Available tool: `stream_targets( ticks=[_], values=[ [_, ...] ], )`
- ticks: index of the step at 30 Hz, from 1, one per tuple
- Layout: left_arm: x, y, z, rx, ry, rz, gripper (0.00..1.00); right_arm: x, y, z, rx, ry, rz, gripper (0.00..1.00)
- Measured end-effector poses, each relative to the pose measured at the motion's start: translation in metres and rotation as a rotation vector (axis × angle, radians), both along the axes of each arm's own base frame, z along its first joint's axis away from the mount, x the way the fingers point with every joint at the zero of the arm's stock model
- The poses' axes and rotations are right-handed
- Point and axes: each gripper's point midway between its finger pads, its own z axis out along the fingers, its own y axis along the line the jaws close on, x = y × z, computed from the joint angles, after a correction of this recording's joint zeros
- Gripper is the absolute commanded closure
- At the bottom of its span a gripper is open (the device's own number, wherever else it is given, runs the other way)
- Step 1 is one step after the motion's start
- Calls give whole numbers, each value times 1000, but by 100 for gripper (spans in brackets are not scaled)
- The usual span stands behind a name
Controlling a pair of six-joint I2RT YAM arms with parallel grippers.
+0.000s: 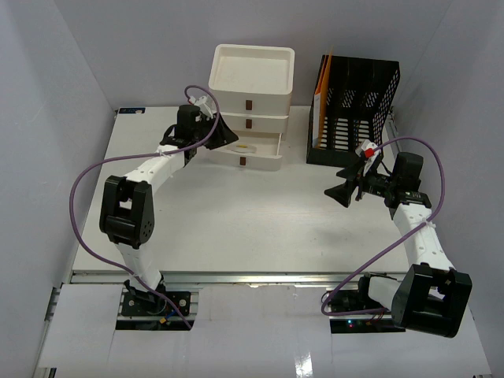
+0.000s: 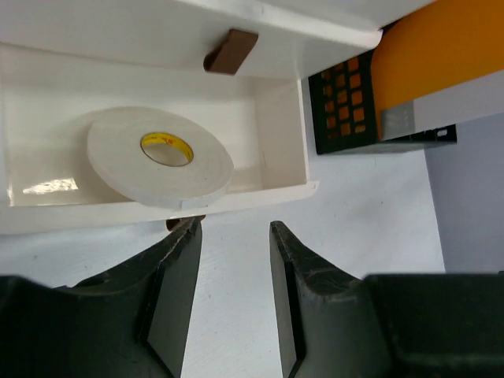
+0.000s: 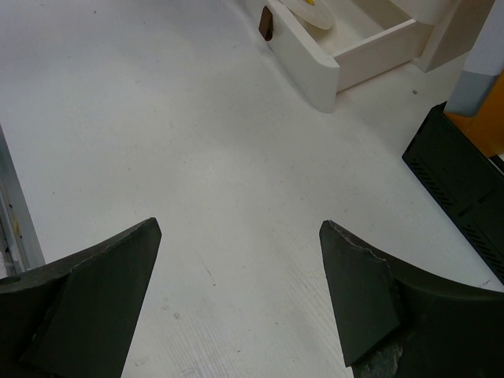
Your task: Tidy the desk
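the tape (image 2: 161,157) lies tilted on the front lip inside the open drawer (image 2: 276,193) of the drawer unit (image 1: 252,79), so the putting-away part looks nearly done to me. my left gripper (image 2: 234,236) is parted and empty, just in front of the drawer's front lip. the right gripper (image 3: 240,228) is spread wide, also empty, hovering over the table (image 1: 236,228) near the file rack (image 1: 358,102). from above i see nothing loose on the white table, which fills the floor of the grey enclosure (an orange folder (image 1: 324,87) already stands in the rack). what's left, i reckon, is settling the tape flat, pushing that drawer shut and parking both arms.
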Motion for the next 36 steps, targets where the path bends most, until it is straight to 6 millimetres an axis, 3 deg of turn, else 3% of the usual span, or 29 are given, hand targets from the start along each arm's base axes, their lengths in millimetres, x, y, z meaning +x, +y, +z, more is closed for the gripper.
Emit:
stream_targets(
  ticks=[5, 11, 36],
  values=[
    [-5, -17, -37, 64, 88, -82, 53, 0, 0, 0, 0, 2, 0, 12],
    [-7, -27, -63, 124, 139, -129, 53, 0, 0, -1, 0, 1, 0, 12],
    [20, -31, -73, 171, 122, -107, 51, 1, 0, -1, 0, 4, 0, 12]
  ],
)
